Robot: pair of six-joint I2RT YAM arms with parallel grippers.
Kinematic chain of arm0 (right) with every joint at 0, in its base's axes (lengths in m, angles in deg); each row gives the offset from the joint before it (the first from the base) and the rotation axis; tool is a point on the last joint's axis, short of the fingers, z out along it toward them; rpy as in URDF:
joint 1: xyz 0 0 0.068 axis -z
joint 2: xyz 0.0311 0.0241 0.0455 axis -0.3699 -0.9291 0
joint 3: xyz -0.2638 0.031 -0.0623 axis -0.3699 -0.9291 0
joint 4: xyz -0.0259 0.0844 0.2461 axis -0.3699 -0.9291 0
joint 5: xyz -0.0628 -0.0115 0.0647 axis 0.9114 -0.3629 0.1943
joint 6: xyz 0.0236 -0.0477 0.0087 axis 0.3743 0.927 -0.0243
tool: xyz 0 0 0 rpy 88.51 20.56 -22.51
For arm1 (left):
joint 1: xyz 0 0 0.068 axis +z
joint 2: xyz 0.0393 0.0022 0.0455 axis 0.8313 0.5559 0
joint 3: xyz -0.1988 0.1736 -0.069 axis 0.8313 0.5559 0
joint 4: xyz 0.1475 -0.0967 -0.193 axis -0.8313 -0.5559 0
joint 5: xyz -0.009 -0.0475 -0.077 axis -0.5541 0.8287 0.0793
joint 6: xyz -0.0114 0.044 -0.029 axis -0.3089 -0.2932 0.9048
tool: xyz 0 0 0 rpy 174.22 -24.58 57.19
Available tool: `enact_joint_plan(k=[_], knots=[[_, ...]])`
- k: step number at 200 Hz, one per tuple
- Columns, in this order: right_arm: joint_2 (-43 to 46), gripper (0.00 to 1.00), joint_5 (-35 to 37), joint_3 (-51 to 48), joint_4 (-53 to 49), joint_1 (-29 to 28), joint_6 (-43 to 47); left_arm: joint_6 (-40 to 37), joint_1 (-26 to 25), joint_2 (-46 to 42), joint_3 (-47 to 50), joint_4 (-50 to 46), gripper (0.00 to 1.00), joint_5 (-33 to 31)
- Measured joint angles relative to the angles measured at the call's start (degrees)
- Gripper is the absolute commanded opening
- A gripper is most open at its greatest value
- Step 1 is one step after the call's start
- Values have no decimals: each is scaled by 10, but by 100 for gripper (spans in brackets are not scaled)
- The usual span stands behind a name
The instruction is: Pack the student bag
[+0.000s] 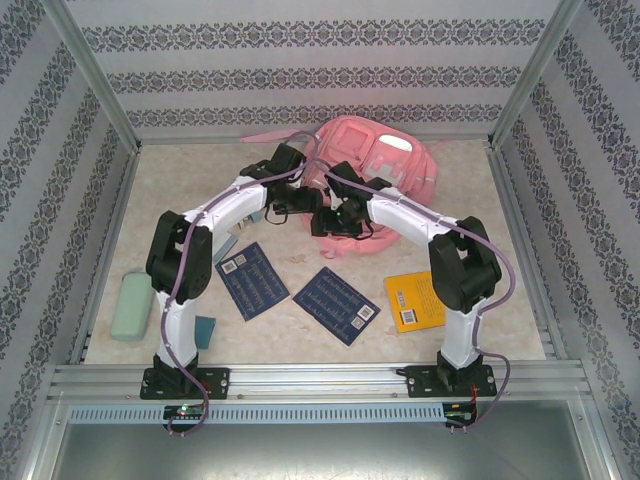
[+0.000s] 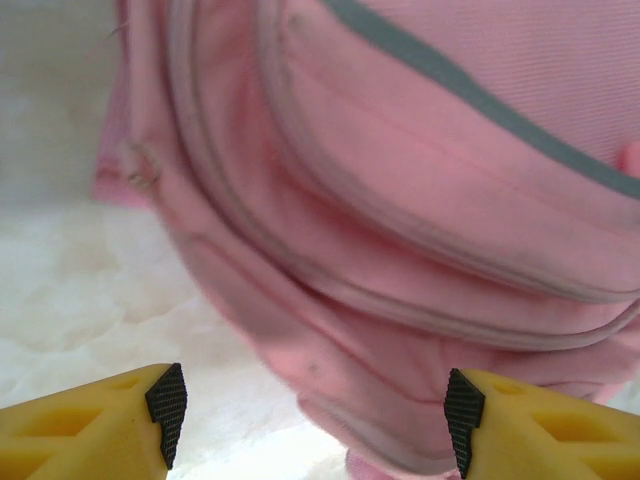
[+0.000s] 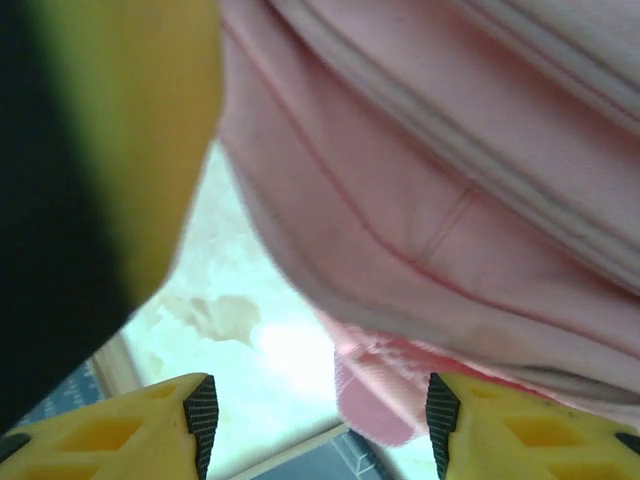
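Note:
The student bag (image 1: 380, 160), a large pink fabric backpack, lies at the back middle of the table. Both arms reach to its near left edge. My left gripper (image 1: 297, 206) is open; in its wrist view the bag (image 2: 420, 200) with a grey stripe fills the top, and its lower seam hangs between the spread jaws (image 2: 315, 415) without being clamped. My right gripper (image 1: 335, 222) sits just right of the left one. It is open (image 3: 320, 412), with the bag (image 3: 430, 180) above it and a pink strap end (image 3: 375, 405) dangling near the right finger.
Two dark blue booklets (image 1: 252, 280) (image 1: 336, 304) lie in front of the arms, a yellow book (image 1: 414, 301) to the right, a mint green case (image 1: 131, 305) at the left edge. The left gripper's yellow body (image 3: 110, 150) looms close in the right wrist view.

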Motion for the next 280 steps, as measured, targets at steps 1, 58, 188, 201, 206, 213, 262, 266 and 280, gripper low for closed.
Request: enact_joint_plan(k=[1, 58, 188, 201, 206, 213, 262, 266, 280], knots=[[0, 60, 0, 0, -1, 0, 1, 0, 0, -1, 2, 0, 71, -1], [91, 59, 60, -17, -10, 35, 97, 49, 26, -159, 135, 39, 72, -43], [-107, 48, 273, 87, -21, 35, 302, 99, 33, -325, 334, 61, 72, -49], [-115, 25, 266, 93, -24, 38, 300, 99, 33, -327, 336, 61, 72, -49], [-116, 18, 263, 93, -26, 37, 297, 99, 33, -327, 337, 62, 72, -49], [-116, 11, 261, 93, -28, 38, 293, 100, 33, -327, 339, 63, 72, -49], [-103, 0, 203, 70, -12, 37, 235, 104, 33, -314, 349, 76, 72, -42], [-101, 0, 196, 68, -12, 34, 227, 105, 33, -313, 350, 77, 72, -41], [-98, 0, 177, 65, -13, 23, 200, 106, 33, -307, 351, 82, 72, -40]])
